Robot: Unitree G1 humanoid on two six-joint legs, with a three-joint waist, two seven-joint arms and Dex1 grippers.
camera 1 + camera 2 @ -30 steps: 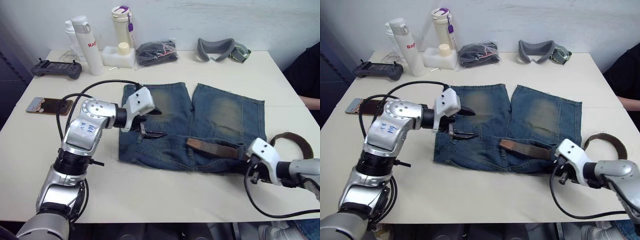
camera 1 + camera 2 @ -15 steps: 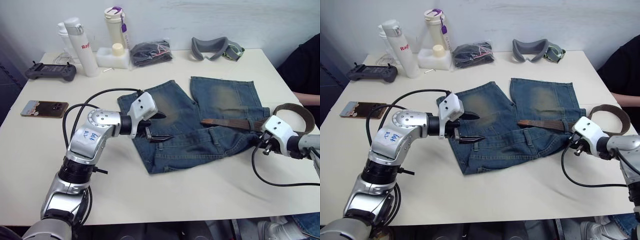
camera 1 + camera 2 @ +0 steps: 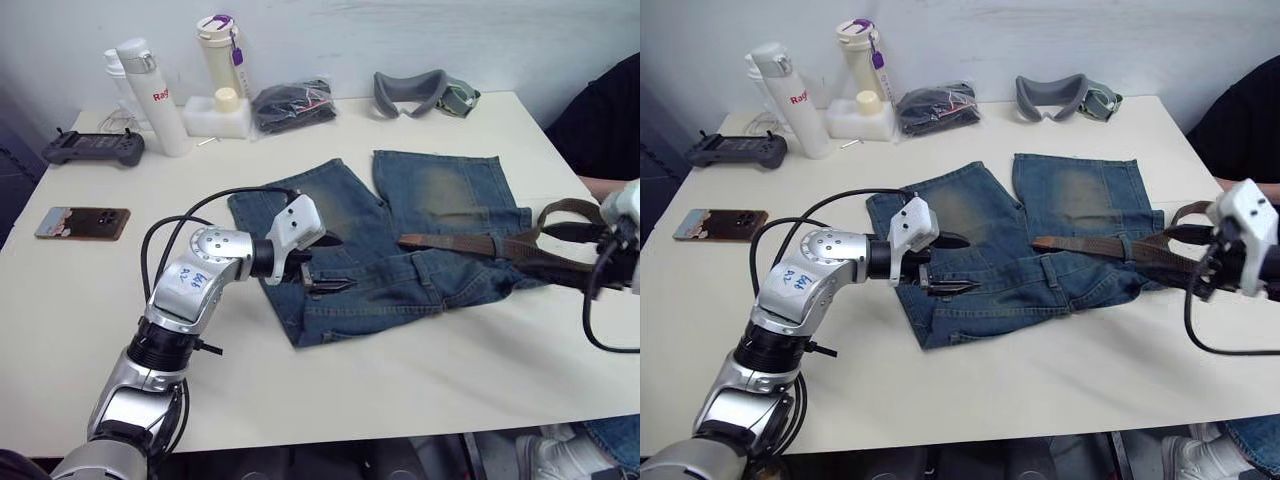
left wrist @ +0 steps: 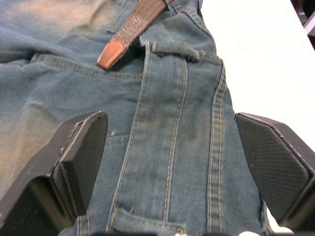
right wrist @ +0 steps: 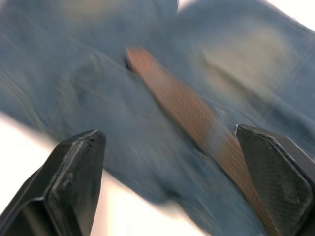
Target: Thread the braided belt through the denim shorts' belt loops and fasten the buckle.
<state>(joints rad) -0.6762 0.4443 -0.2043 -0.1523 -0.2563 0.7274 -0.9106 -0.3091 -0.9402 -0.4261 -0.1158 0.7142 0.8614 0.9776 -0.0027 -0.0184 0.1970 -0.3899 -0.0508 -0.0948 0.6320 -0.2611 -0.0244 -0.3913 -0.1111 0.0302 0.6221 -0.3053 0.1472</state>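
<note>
The denim shorts point(image 3: 345, 205) lie flat mid-table, waistband towards me. The braided belt point(image 3: 470, 243) lies across the right half of the waistband. Its leather tip point(image 4: 113, 50) ends beside a belt loop point(image 4: 174, 49), and its other end curls off the shorts at the right point(image 3: 575, 208). I cannot make out the buckle. My left gripper point(image 3: 328, 264) hovers open over the waistband's left half, with denim between its fingers point(image 4: 81, 152). At the table's right edge, my right gripper point(image 3: 1192, 262) is open, and the belt point(image 5: 192, 113) runs between its spread fingers.
Along the back edge stand three bottles point(image 3: 140, 95) point(image 3: 220, 50), a white block point(image 3: 222, 115), a black bundled cloth item point(image 3: 292, 103) and grey goggles point(image 3: 420, 92). A controller point(image 3: 92, 150) and a phone point(image 3: 82, 222) lie at the left. A person's dark sleeve point(image 3: 600, 120) shows at the right.
My right gripper pulled the belt rightward, dragging and turning the shorts, then opened and let go. The left gripper stayed open over the waistband. The camera view also shifted.
</note>
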